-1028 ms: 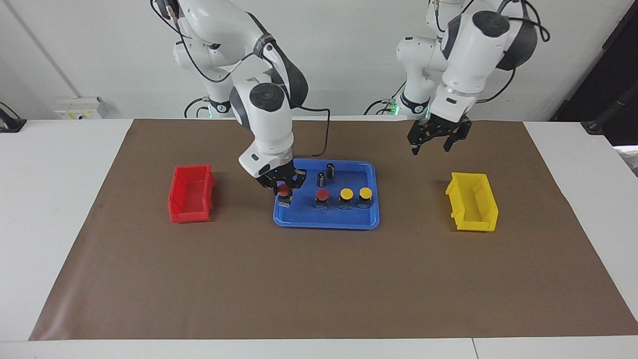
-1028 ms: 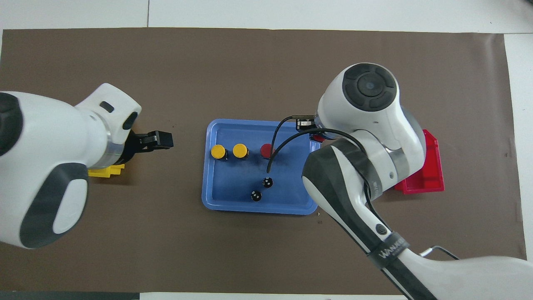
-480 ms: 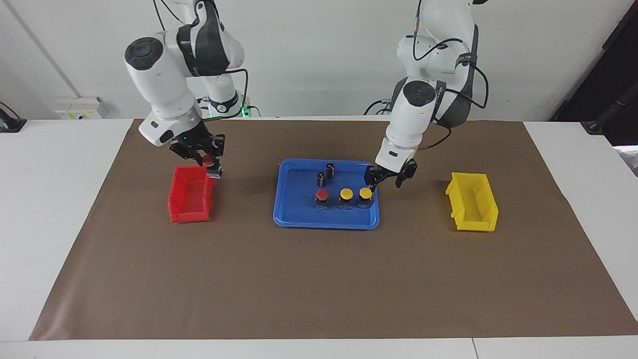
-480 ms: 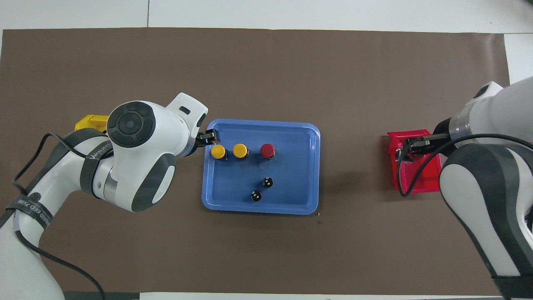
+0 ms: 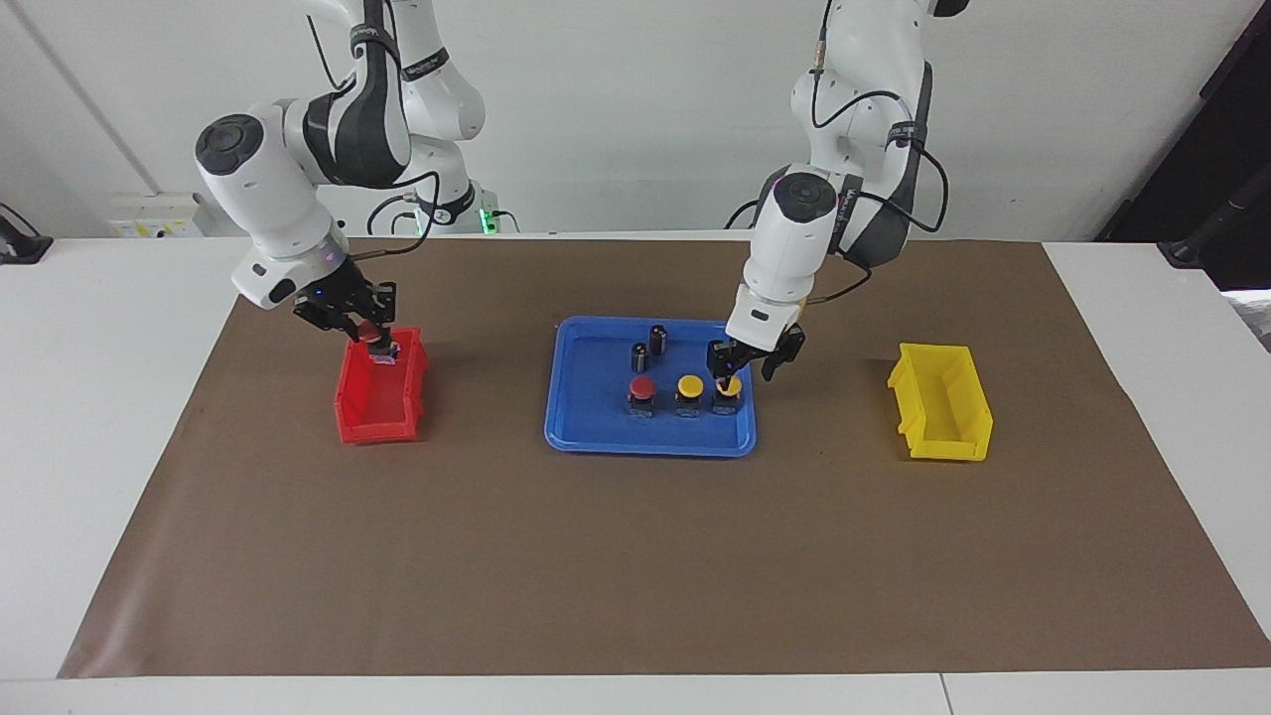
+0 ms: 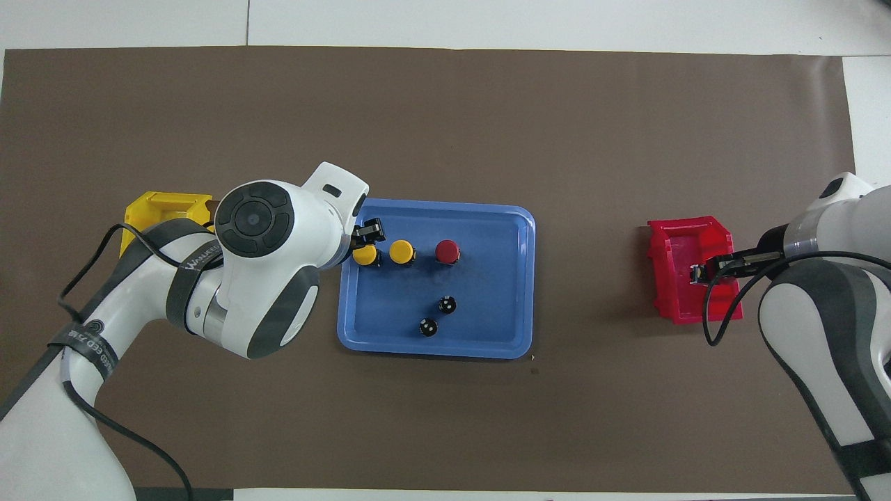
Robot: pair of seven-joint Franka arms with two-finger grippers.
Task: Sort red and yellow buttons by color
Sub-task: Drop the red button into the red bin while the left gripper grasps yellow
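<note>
Buttons, taken from the right arm's end of the tabletop onward: first the red bin on the brown mat, with the right claw over the bin's middle, pinching one red button. Looks ready for release into that bin. Next, the blue tray in the middle, carrying the second red button, upright, then two yellow buttons in the same row, plus two dark cylinders nearer the robots. Over the yellow button toward the left arm's end, the left claw, fingers spread above the cap, not yet lined up with it or closed. Last, the yellow bin, with nothing visible inside. Probably light, hard, stiff little parts. Smooth domed caps likely slippery, so better gripped low on the squared black-and-silver base, across its flat sides. Small footprint, so likely to tip if nudged by a descending finger. Neighbouring yellow button just beside, leaving little room on that flank.
</note>
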